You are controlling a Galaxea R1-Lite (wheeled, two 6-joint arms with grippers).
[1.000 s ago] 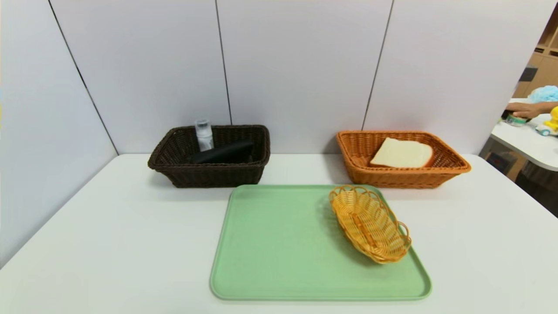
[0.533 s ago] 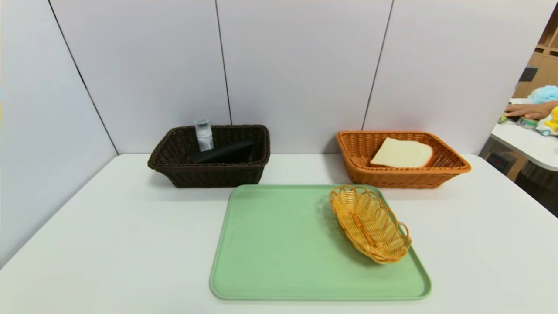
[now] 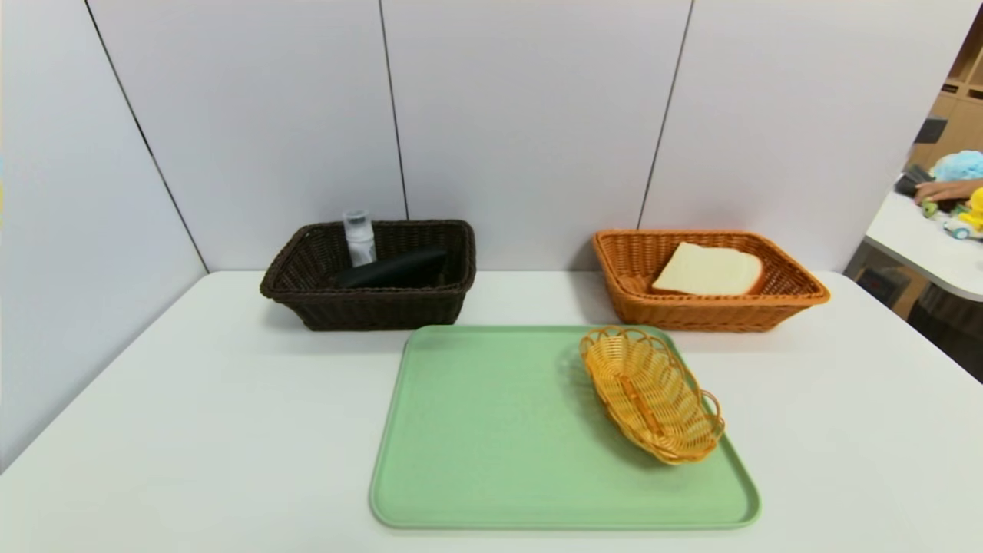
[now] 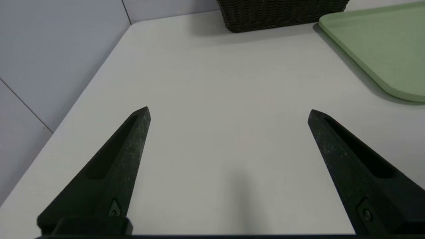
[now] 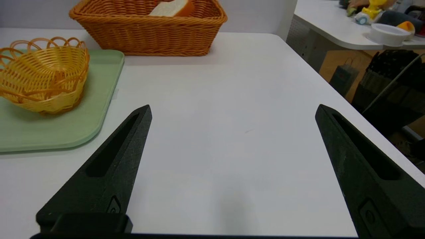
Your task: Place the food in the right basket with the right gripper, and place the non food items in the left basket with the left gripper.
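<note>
White tabletop (image 3: 192,399) boxed in by pale grey wall panels (image 3: 522,115); a second table with toys sits off to the right.

Left basket (image 3: 369,303), dark brown, at back left — holds the bottle (image 3: 359,238), upright with cap up, against the back wall, and the glasses case (image 3: 395,269), long axis running left-right across the basket, right end tilted slightly higher.

Right basket (image 3: 706,311), orange-tan, at back right — bread slice (image 3: 708,269) lies inside, leaning against the back wall, broad face up and toward the camera, crust edge to the right.

Green tray (image 3: 499,430) in front, between the baskets; small yellow oval wicker dish (image 3: 651,393) on its right side, long axis diagonal, nothing in it.

Left gripper (image 4: 229,113) spread wide, holding nothing, low over bare tabletop near the left edge. Right gripper (image 5: 232,111) likewise spread, nothing in it, over bare tabletop just right of the tray.
</note>
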